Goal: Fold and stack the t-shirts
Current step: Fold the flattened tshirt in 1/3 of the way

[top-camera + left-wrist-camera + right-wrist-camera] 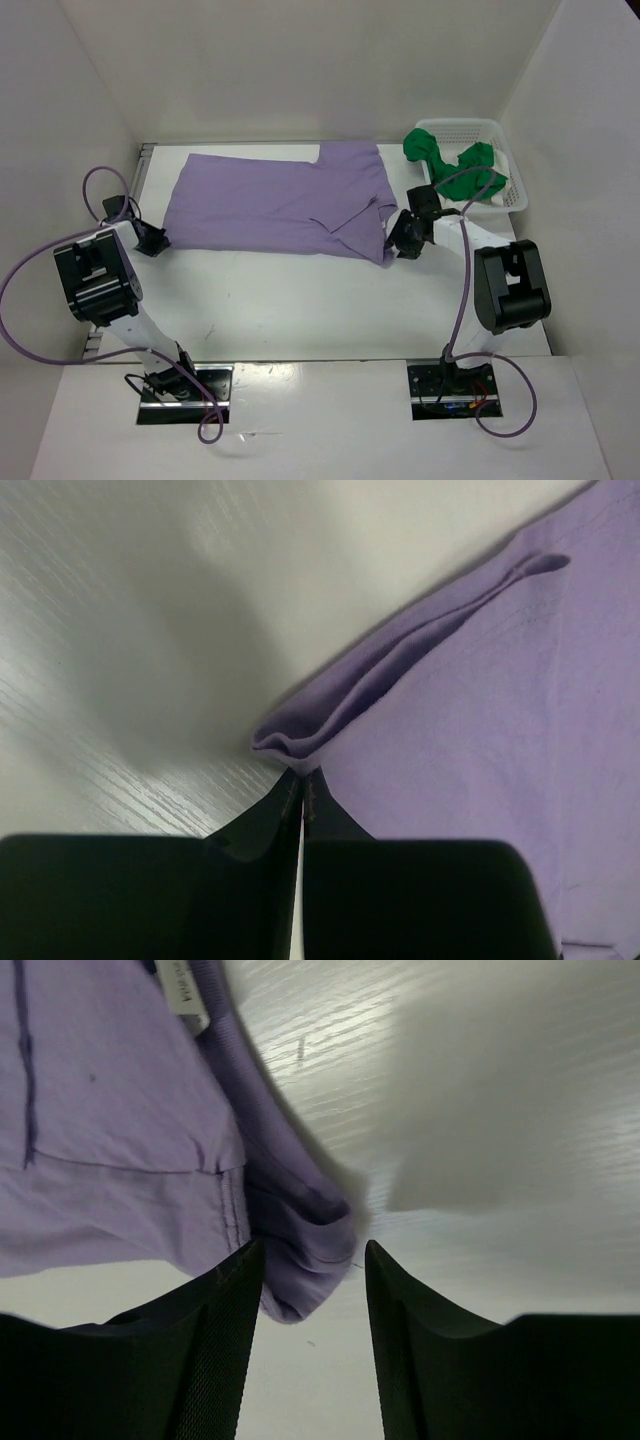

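Lavender shirt (280, 205) — corner pinched in left tool (302, 777)

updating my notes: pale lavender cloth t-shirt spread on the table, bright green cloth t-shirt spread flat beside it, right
No. The bright green cloth t-shirt is not spread flat; it lies crumpled in the white plastic mesh basket at the far right, as the top external view shows. The pale lavender cloth t-shirt is spread on the table.
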Motion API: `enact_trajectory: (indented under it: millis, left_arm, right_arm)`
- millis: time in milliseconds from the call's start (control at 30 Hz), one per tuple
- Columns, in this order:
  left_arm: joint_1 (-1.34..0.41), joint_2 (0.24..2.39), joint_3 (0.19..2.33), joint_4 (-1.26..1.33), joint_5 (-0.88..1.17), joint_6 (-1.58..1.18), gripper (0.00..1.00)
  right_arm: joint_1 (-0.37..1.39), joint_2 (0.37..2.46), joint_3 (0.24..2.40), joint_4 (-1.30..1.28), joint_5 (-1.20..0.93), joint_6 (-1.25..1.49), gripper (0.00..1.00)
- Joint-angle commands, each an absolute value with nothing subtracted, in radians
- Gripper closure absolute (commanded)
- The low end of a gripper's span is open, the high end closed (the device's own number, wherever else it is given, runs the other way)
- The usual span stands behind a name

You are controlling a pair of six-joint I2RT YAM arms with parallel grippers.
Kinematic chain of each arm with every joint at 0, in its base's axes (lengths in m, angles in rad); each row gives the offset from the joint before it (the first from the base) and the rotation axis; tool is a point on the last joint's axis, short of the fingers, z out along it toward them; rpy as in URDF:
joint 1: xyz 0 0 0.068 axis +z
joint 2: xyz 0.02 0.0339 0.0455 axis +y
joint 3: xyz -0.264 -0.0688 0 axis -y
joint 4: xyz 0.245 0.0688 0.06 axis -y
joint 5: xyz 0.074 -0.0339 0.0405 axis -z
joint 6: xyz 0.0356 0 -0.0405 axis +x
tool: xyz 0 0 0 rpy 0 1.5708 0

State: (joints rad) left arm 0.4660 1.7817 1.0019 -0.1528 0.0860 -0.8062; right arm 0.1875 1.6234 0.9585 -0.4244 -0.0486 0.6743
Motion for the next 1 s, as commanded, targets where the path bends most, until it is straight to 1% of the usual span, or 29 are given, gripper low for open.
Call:
enact_trajectory:
  millis: [0, 400, 567, 633, 667, 767, 867, 900, 967]
  left_arm:
    - [0.463, 1.752, 0.965, -0.160, 0.086, -0.778, 1.00]
    - [0.454, 1.743, 0.965, -0.160, 0.106, -0.778, 1.00]
    - [0.445, 1.733, 0.965, -0.150, 0.115, -0.778, 1.00]
    - [0.445, 1.733, 0.965, -0.150, 0.115, -0.778, 1.00]
    - [0.436, 1.733, 0.965, -0.150, 0.115, -0.787, 1.00]
    - [0.436, 1.733, 0.965, -0.150, 0.124, -0.787, 1.00]
    - [0.436, 1.724, 0.956, -0.150, 0.124, -0.787, 1.00]
    - [0.436, 1.724, 0.956, -0.150, 0.135, -0.787, 1.00]
    - [0.436, 1.724, 0.956, -0.150, 0.135, -0.787, 1.00]
  right_arm:
    - [0.195, 1.624, 1.005, -0.315, -0.152, 0.646, 0.49]
    - [0.195, 1.677, 1.015, -0.282, -0.206, 0.655, 0.49]
    - [0.195, 1.560, 1.023, -0.322, -0.100, 0.675, 0.49]
    - [0.195, 1.549, 1.023, -0.313, -0.119, 0.675, 0.45]
    - [0.195, 1.572, 1.023, -0.299, -0.145, 0.675, 0.41]
    - [0.195, 1.673, 1.048, -0.308, -0.206, 0.666, 0.41]
    - [0.195, 1.687, 1.033, -0.275, -0.215, 0.666, 0.41]
    - [0.195, 1.698, 1.032, -0.275, -0.200, 0.676, 0.45]
    - [0.195, 1.707, 1.045, -0.275, -0.199, 0.676, 0.46]
